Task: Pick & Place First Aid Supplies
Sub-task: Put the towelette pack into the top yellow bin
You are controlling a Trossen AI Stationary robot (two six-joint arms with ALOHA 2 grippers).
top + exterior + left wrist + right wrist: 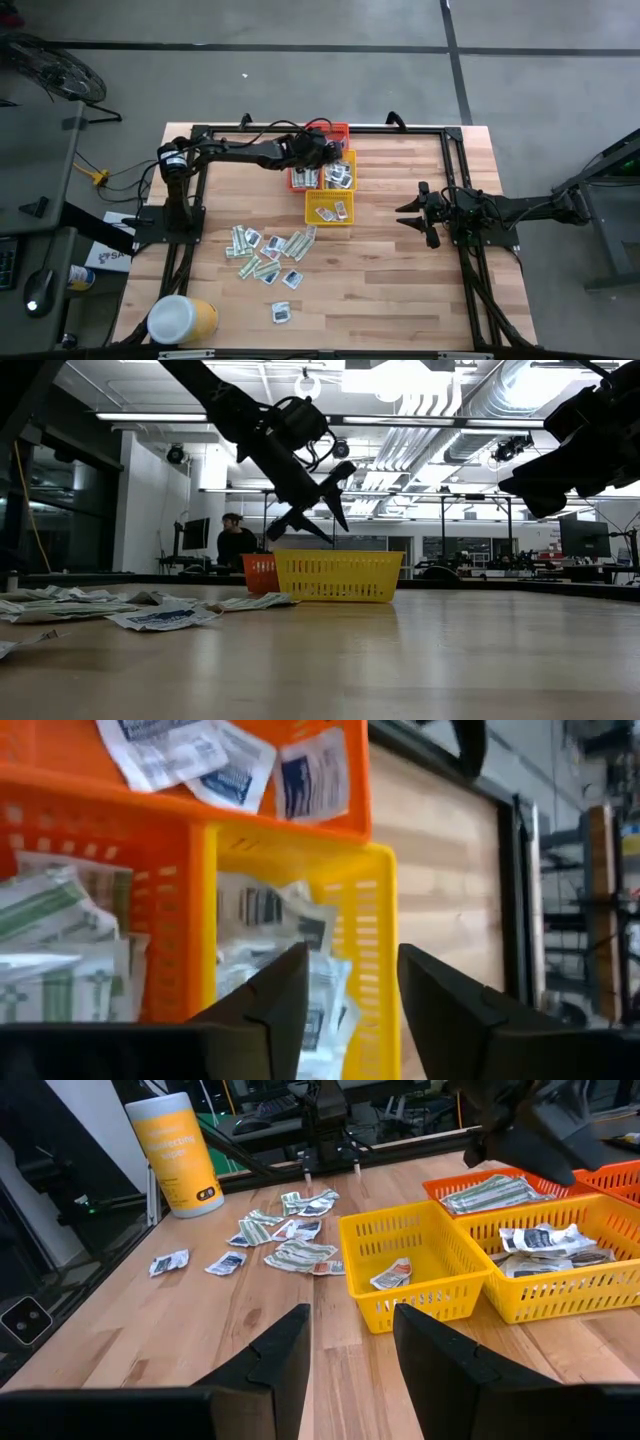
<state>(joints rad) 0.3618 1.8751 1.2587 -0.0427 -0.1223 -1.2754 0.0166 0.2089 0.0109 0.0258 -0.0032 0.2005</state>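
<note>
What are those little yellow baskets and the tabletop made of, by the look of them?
The yellow baskets look like moulded plastic: bright even colour, slotted lattice walls, slightly glossy rims. The tabletop looks like wood, probably butcher-block: pale strips with visible grain and a smooth, faintly shiny finish.

Floor (300, 80): grey concrete, dark seam lines crossing. Worktop (400, 290): light wood planks, black frame along edges. Ceiling (440, 400): open, white ducts and pipes exposed, strip lights lit. Far side of room: desks with monitors (195, 532), person (236, 542) seated behind them. Black caged fan at floor, beside worktop's left end. Grey side desk (30, 240) left of worktop carries mouse (38, 290) and keyboard edge. Yellow cable (30, 510) hangs along dark column.
</note>
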